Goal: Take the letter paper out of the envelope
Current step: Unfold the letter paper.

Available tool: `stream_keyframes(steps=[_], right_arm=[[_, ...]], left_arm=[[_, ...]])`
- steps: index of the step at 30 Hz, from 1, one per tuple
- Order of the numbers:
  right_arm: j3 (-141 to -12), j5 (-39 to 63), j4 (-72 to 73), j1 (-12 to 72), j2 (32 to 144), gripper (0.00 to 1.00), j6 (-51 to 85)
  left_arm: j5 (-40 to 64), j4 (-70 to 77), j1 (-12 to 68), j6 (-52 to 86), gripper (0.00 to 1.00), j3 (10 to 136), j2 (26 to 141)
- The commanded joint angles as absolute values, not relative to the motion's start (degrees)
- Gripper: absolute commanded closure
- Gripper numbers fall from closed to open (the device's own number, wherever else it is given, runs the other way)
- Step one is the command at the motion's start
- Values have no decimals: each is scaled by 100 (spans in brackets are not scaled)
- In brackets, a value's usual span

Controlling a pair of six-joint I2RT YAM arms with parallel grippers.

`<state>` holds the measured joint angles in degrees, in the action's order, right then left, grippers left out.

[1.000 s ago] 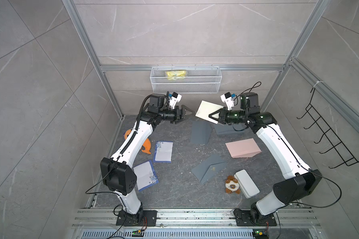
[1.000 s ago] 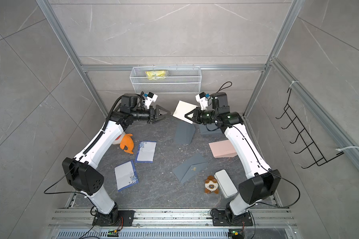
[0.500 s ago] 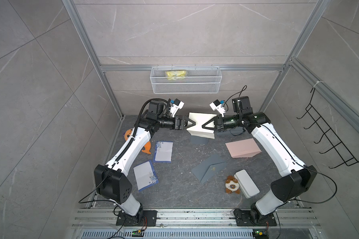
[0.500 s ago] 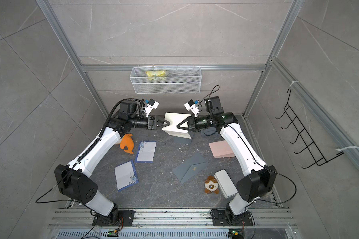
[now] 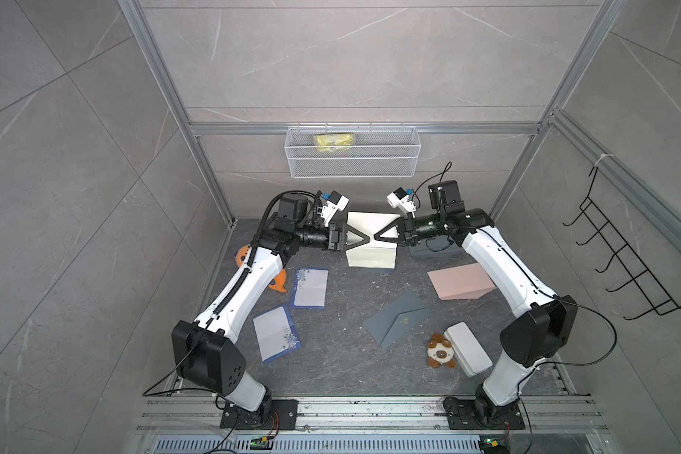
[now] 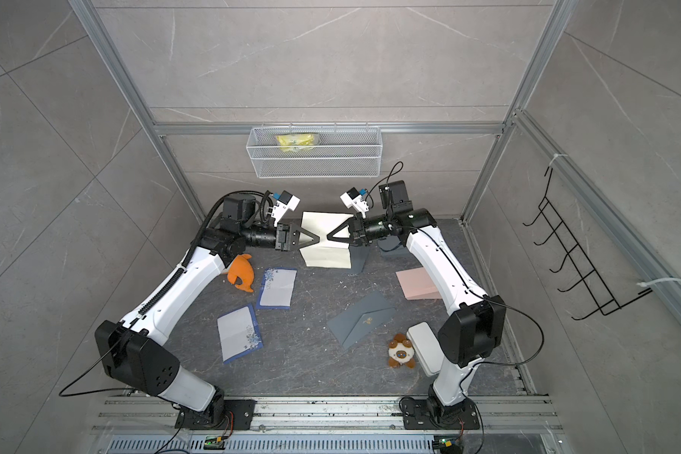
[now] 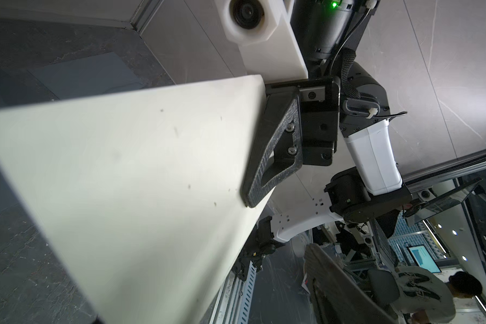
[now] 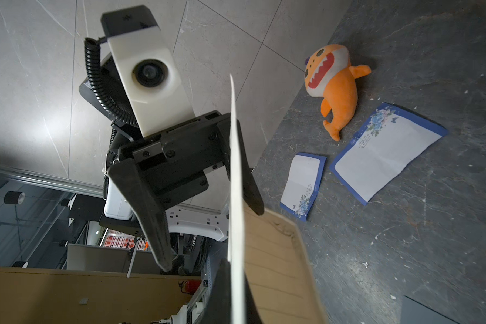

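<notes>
Envelope (image 5: 370, 255) hangs mid-air at far centre, clamped in the right pincer (image 5: 375, 237); left pincer (image 5: 368, 238) stands wide astride its edge. Close only on the letter paper, then pull straight left.

Your left gripper (image 5: 364, 238) has moved a little from just beside the envelope (image 5: 370, 257). It now straddles the envelope's near edge with its jaws apart, tip to tip with the right gripper (image 5: 377, 238). Your right arm has carried the envelope toward the middle and turned it from tilted to square.
</notes>
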<state>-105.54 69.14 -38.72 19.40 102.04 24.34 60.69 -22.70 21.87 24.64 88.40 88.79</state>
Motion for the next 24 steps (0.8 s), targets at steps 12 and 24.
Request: stream_keyframes(steps=[12,24], right_arm=[[-10671,7138,-3297,1975,10389,100,2760],[-10475,7137,-3256,1994,10249,100,2743]], left_arm=[[6020,-2566,2206,2506,65,9035,8833],[5820,-2628,2206,2588,83,9101,8934]])
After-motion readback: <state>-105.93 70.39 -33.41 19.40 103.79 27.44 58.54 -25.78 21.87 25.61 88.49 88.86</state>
